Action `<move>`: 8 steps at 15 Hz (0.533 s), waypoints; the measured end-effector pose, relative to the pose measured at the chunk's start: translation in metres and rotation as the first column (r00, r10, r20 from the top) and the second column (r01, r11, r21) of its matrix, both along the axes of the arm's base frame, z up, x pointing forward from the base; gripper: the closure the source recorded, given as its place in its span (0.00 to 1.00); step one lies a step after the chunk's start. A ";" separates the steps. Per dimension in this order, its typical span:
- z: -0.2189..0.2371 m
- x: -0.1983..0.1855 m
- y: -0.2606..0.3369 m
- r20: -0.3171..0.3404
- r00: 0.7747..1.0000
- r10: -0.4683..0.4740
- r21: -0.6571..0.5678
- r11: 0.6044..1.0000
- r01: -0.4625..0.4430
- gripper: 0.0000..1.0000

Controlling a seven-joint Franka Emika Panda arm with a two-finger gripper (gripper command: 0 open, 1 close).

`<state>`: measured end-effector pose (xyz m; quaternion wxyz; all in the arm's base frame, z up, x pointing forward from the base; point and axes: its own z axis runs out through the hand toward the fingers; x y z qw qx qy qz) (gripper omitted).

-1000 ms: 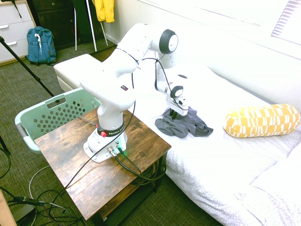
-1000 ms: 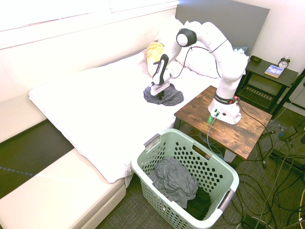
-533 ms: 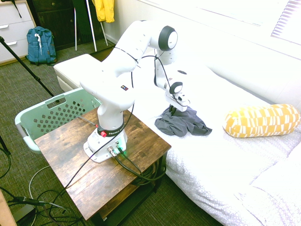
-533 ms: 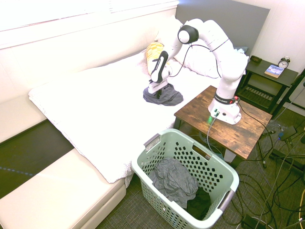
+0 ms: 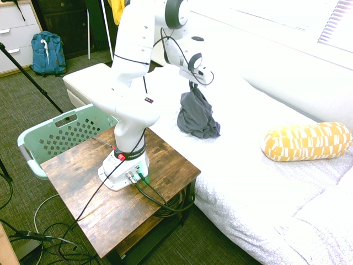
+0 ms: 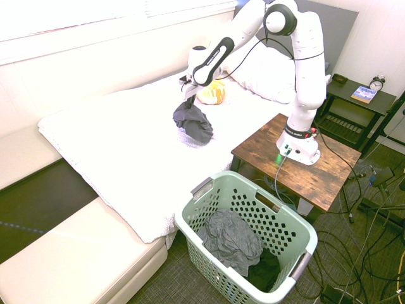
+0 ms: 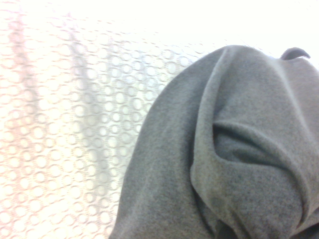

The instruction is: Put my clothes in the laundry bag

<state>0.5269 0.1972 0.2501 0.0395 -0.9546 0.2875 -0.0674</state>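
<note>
Gripper (image 5: 191,84) clenched on the top of the clothes (image 5: 197,115), pointing straight down, raised above the bed (image 5: 265,182); hangs over the white cover not far in from the bed's near long edge; seen from the other side (image 6: 187,96) with the arm reaching out over the mattress from the wooden side table (image 5: 88,187).

Clothes dangling as a loose dark slate-grey bundle (image 6: 193,122), gathered narrow at the top and widening downward; lowest folds close over the cover, contact with it not clear; in the wrist view, grey folds (image 7: 224,159) fill one side against the ring-patterned white cover (image 7: 65,124).

Around the bundle, bare white cover on all sides; yellow-and-white pillow (image 5: 306,141) well apart, toward the bed's head end, lying along the far side by the wall; in the second exterior view only partly seen behind the arm (image 6: 214,94), with white pillows (image 6: 269,79) beyond.

Laundry bag (image 6: 294,221), the pale mint-green perforated basket, on the floor just off the bed's near edge, beside the table's end; mouth open upward, rim unobstructed; grey clothing (image 6: 231,237) already lying in the bottom; from the first exterior view (image 5: 60,132) partly hidden behind the table's far corner.

Open carpet past the basket; blue backpack (image 5: 47,52) against the drawers, well apart.
</note>
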 end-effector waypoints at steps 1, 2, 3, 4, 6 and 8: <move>0.018 -0.024 0.027 0.006 0.999 0.044 -0.016 0.999 -0.043 1.00; 0.034 -0.050 0.054 0.008 0.996 0.085 -0.036 0.996 -0.085 1.00; 0.049 -0.082 0.081 0.010 0.992 0.123 -0.055 0.991 -0.123 1.00; 0.062 -0.118 0.109 0.014 0.987 0.163 -0.083 0.983 -0.161 1.00; 0.087 -0.205 0.163 0.018 0.973 0.232 -0.139 0.964 -0.227 1.00; 0.114 -0.318 0.212 0.008 0.953 0.301 -0.182 0.938 -0.295 1.00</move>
